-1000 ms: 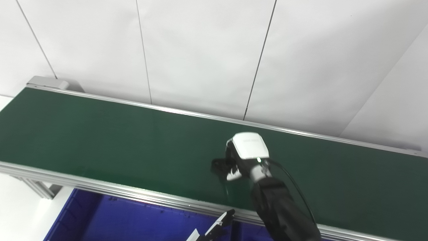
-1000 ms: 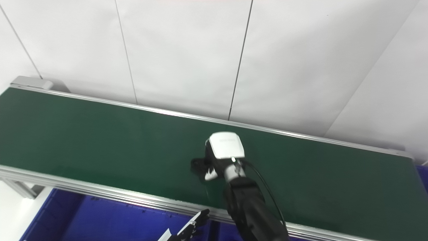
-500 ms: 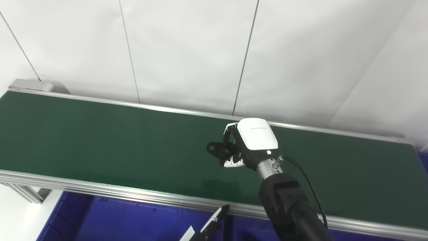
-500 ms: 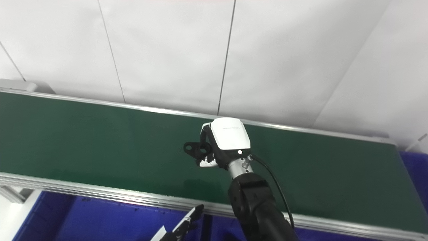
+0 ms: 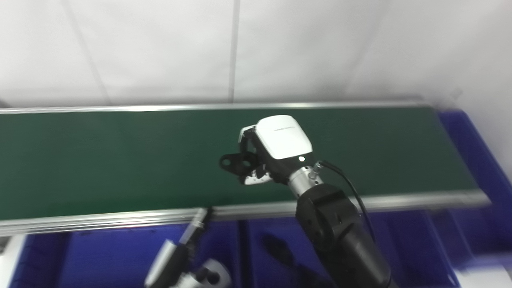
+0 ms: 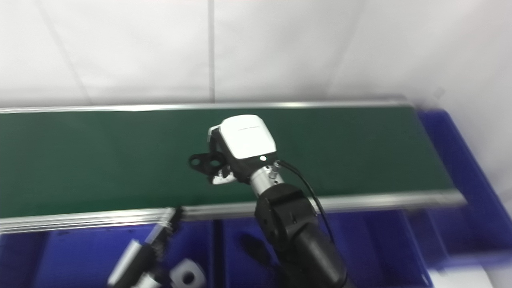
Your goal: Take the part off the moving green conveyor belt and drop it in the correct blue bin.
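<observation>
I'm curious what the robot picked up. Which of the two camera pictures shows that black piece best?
The left eye view: the black part, held in the right hand, stands against the green belt, two holes visible. The right eye view shows the same, slightly blurrier.

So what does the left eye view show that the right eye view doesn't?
Very little. Only the left eye view shows a bit more of the belt's left stretch. Only the right eye view shows more of the blue bin past the belt's right end. Both share the green conveyor belt, the right hand shut on the black part, the left hand low over the blue bins, and a pale part lying there.
</observation>
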Robot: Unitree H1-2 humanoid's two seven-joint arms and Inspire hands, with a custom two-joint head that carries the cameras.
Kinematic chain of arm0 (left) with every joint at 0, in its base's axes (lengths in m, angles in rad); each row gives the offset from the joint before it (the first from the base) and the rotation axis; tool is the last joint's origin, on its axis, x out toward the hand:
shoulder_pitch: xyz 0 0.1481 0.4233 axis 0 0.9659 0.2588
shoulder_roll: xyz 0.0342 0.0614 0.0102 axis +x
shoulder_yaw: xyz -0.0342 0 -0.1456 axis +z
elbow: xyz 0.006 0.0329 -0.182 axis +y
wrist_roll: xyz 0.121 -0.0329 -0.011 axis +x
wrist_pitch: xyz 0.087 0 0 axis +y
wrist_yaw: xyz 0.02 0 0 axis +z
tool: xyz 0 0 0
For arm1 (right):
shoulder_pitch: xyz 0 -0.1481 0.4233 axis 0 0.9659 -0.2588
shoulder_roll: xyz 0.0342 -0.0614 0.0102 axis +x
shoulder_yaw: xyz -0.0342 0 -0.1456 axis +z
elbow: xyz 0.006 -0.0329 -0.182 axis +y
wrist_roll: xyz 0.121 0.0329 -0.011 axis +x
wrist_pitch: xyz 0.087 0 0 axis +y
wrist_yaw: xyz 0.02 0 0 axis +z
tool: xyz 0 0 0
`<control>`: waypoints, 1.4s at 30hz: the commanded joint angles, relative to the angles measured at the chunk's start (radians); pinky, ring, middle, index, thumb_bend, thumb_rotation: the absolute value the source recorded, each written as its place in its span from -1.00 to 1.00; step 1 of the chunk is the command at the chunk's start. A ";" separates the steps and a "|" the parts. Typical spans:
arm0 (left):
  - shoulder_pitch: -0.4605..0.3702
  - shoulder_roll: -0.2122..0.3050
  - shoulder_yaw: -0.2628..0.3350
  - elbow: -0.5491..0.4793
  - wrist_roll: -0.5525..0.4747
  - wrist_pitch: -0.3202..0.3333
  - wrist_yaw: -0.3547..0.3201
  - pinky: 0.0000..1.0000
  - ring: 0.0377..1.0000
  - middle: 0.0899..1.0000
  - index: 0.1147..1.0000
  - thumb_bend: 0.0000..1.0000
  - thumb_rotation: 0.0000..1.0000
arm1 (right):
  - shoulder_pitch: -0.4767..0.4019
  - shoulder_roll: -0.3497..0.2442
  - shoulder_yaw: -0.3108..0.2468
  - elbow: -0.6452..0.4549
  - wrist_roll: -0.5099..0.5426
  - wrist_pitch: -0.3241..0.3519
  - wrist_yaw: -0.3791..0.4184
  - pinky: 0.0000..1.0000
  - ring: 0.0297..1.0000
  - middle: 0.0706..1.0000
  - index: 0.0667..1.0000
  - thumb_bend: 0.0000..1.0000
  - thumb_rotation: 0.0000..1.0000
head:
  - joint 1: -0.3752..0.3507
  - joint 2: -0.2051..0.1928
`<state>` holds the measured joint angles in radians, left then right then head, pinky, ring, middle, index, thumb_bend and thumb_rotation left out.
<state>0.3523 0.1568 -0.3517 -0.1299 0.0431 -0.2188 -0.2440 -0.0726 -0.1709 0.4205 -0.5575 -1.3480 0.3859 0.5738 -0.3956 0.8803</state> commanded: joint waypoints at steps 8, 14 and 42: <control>-0.045 0.023 0.030 -0.085 -0.081 0.040 -0.044 0.86 0.91 0.88 0.96 0.69 0.69 | 0.171 0.006 -0.133 -0.209 -0.067 -0.095 0.067 -0.81 -0.73 -0.60 -0.09 0.02 -0.73 | -0.055 0.068; -0.050 0.027 0.048 -0.129 -0.072 0.094 -0.050 0.83 0.90 0.86 0.94 0.70 0.68 | 0.280 -0.008 -0.212 -0.214 -0.068 -0.149 0.067 -0.73 -0.64 -0.48 -0.09 0.01 -0.71 | -0.086 0.097; -0.053 0.050 0.073 -0.142 -0.070 0.123 -0.065 0.85 0.92 0.89 0.96 0.75 0.74 | 0.346 0.050 -0.419 0.158 -0.160 -0.043 -0.027 -0.80 -0.71 -0.57 -0.10 0.03 -0.75 | -0.161 0.093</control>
<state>0.3115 0.2046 -0.2850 -0.2581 -0.0154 -0.0679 -0.3025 0.2868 -0.1187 0.0197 -0.3849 -1.4932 0.3043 0.5483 -0.5569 0.9741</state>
